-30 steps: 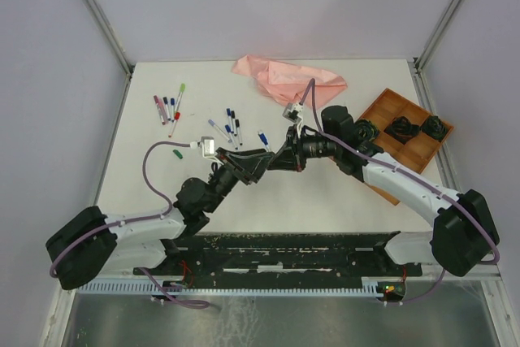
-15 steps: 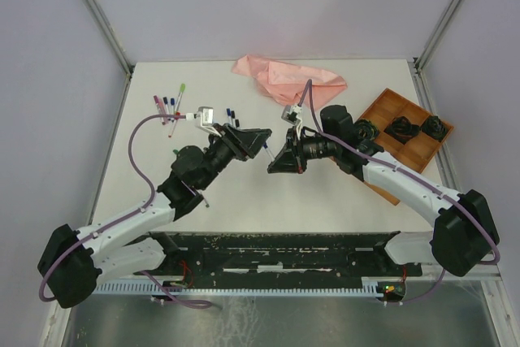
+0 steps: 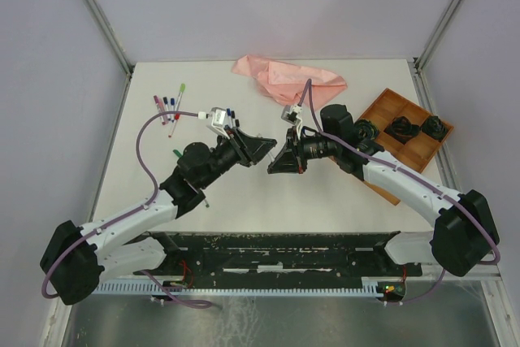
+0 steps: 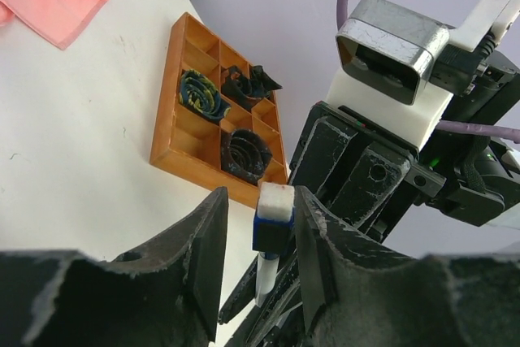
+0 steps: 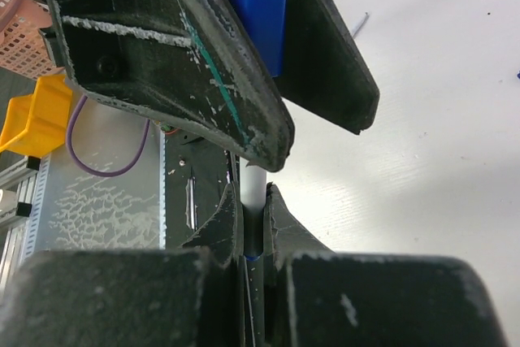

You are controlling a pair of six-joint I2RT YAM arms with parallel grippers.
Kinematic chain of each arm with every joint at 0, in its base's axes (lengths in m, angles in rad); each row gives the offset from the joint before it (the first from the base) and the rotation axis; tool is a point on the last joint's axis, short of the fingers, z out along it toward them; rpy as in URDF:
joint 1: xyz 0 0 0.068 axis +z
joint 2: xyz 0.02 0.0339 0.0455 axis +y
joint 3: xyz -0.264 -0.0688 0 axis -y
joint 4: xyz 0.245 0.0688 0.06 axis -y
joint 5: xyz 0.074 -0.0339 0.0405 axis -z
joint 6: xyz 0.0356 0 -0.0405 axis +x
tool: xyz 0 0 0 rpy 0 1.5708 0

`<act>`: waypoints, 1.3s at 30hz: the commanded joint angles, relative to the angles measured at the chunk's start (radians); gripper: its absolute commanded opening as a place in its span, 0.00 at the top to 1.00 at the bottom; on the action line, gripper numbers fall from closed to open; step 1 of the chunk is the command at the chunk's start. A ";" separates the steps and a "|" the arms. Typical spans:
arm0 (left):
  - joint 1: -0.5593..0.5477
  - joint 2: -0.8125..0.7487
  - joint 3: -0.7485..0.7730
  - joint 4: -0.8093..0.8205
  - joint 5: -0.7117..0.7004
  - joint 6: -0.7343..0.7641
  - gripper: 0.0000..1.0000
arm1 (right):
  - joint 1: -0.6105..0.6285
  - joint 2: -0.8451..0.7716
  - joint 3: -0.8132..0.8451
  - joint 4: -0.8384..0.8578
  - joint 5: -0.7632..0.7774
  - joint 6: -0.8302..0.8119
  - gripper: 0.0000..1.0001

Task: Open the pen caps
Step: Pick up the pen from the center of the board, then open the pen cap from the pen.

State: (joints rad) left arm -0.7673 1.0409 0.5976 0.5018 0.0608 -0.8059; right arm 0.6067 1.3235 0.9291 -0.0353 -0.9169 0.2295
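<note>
Top external view: on the white bench (image 3: pixel 325 201) the two arms reach inward from the near corners and meet nose to nose at centre. A wooden tray (image 3: pixel 388 111) holding dark coiled pieces sits at the right edge, and a crumpled pink cloth (image 3: pixel 288 77) lies at the back.

The right gripper (image 3: pixel 276 163) has its jaws closed tight on the white barrel of a pen (image 5: pixel 254 188). The pen is held clear of the bench with its long axis running roughly level from one gripper to the other. Its capped end points toward the left arm.

The left gripper (image 3: pixel 265 149) brackets the blue cap (image 4: pixel 271 221) with jaws partly closed. In the left wrist view one finger (image 4: pixel 313 233) lies against the cap and a narrow gap shows at the other. Whether the cap is truly clamped cannot be told. The cap's flat white end faces the left wrist camera.

A cluster of capped pens (image 3: pixel 168 108) lies at the far left, and a few more are just behind the left gripper. A loose green cap (image 3: pixel 177 153) rests on the bench near the left arm.
</note>
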 commanded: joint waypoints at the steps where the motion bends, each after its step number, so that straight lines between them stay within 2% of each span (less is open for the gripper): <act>1: 0.015 -0.012 0.041 0.009 0.021 -0.015 0.54 | 0.000 -0.002 0.048 0.017 -0.024 -0.025 1.00; 8: 0.034 -0.031 0.029 0.019 0.017 -0.032 0.54 | -0.001 0.002 0.048 0.013 -0.030 -0.028 1.00; 12: 0.036 -0.027 0.023 0.037 0.028 -0.040 0.57 | 0.001 0.005 0.049 0.008 -0.029 -0.033 1.00; 14: 0.036 -0.023 0.020 0.046 0.039 -0.044 0.65 | 0.001 0.006 0.051 0.004 -0.027 -0.038 1.00; 20: 0.037 -0.017 0.010 0.067 0.062 -0.043 0.96 | 0.001 0.007 0.054 -0.011 -0.017 -0.054 1.00; 21: 0.037 -0.018 0.010 0.066 0.065 -0.038 0.97 | 0.001 0.007 0.055 -0.011 -0.016 -0.054 1.00; 23: 0.038 -0.018 0.005 0.070 0.068 -0.035 0.97 | 0.002 0.006 0.055 -0.012 -0.011 -0.052 0.98; 24: 0.037 -0.017 0.001 0.076 0.069 -0.035 0.97 | 0.001 0.004 0.056 -0.010 -0.004 -0.046 0.91; 26: 0.037 -0.010 -0.012 0.099 0.078 -0.040 0.97 | -0.001 -0.001 0.046 0.027 0.007 0.008 0.69; 28: 0.038 0.007 -0.029 0.137 0.095 -0.058 0.97 | -0.004 -0.004 0.026 0.081 0.001 0.064 0.60; 35: 0.036 0.048 -0.066 0.231 0.118 -0.095 0.97 | -0.012 -0.005 -0.005 0.178 0.008 0.162 0.60; 39: 0.036 0.043 -0.068 0.232 0.107 -0.089 0.97 | -0.013 0.000 -0.005 0.180 0.005 0.173 0.65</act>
State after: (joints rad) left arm -0.7345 1.0924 0.5289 0.6472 0.1604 -0.8650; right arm 0.5968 1.3300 0.9237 0.0643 -0.9123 0.3634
